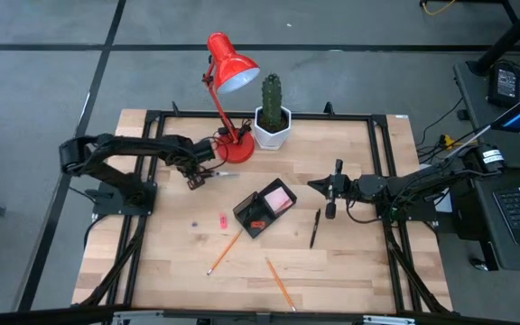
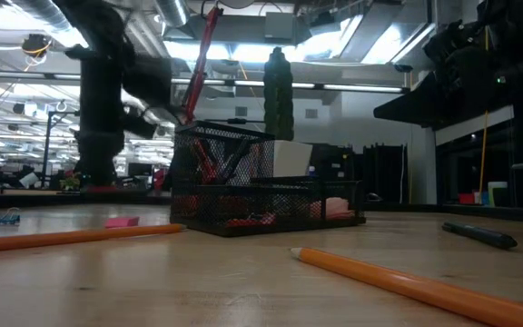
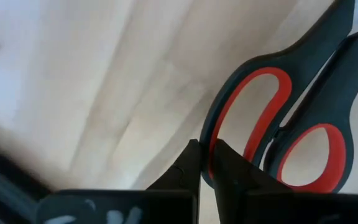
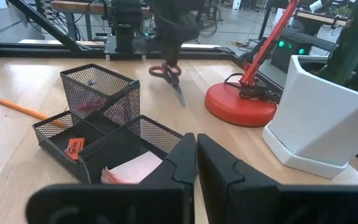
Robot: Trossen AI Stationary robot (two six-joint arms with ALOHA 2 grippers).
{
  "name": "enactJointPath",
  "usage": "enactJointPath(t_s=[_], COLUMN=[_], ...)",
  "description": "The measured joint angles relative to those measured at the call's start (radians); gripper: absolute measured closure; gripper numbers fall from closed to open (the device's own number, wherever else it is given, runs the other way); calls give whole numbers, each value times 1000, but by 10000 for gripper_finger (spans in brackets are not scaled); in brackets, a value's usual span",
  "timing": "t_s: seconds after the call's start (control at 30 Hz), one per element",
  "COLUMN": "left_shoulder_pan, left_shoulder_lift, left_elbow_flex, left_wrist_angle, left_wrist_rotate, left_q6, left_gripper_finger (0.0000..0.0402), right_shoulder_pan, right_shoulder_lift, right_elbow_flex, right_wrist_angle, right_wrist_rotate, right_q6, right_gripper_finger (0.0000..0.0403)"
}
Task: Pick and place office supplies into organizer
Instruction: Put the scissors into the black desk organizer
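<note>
From above, the black organizer (image 1: 264, 209) is sitting near the middle of the wooden table (image 1: 170, 262), and I am placing everything relative to it. The left gripper (image 1: 195, 180) is reaching down on the lamp side of the organizer, close to the base of the red lamp (image 1: 228, 81), and the scissors (image 1: 217, 173) are hanging from it. The right gripper (image 1: 329, 193) is waiting on the opposite side of the organizer, with its fingers together and nothing in them. A pink sticky-note pad (image 1: 280, 198) is lying inside the organizer. A black pen (image 1: 315, 227) is lying beside the organizer under the right gripper, two orange pencils (image 1: 225, 252) are resting in front of it, and a small pink piece (image 1: 223, 220) is lying just beside it toward the left arm.

In the low view, the mesh organizer (image 2: 261, 195) is standing in the middle, with one pencil (image 2: 71, 237) on each side in front of it and the pen (image 2: 479, 234) off to one side.

In the left wrist view, the left fingers (image 3: 194, 168) are clamping on the rim of one red-lined handle loop of the scissors (image 3: 284, 118), which are hanging above the wood.

In the right wrist view, the right fingers (image 4: 219, 163) are touching each other, just before the organizer (image 4: 98, 134). Beyond the organizer, the scissors (image 4: 169, 78) are hanging from the left gripper near the lamp base (image 4: 241, 106), next to the white pot (image 4: 319, 118).
</note>
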Motion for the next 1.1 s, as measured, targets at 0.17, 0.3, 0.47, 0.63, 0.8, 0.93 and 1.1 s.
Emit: enactJointPath(t_s=[0.17,0.3,0.47,0.63,0.8,0.93,1.1], left_shoulder_pan=[-42,-96,-182,-273,-358,-413,-476], left_shoulder_lift=[-116,-173,-165,-110,-30,44,137], left_elbow_flex=[26,95,198,304,405,482,571], left_wrist_angle=[-78,-164,-267,-395,-509,-614,-716], left_wrist_rotate=[-81,-171,-222,-280,-295,-298,-305], left_q6=[-45,-100,-144,-233,-304,-359,-398], left_gripper_finger=[389,389,389,390,390,390,390], right_shoulder_pan=[0,0,0,0,0,0,0], right_shoulder_lift=[0,0,0,0,0,0,0], right_elbow_flex=[0,0,0,0,0,0,0], right_wrist_angle=[0,3,9,9,8,8,8], right_wrist_rotate=[2,2,2,2,2,3,2], right_q6=[0,0,0,0,0,2,2], right_gripper_finger=[383,383,383,383,383,383,383])
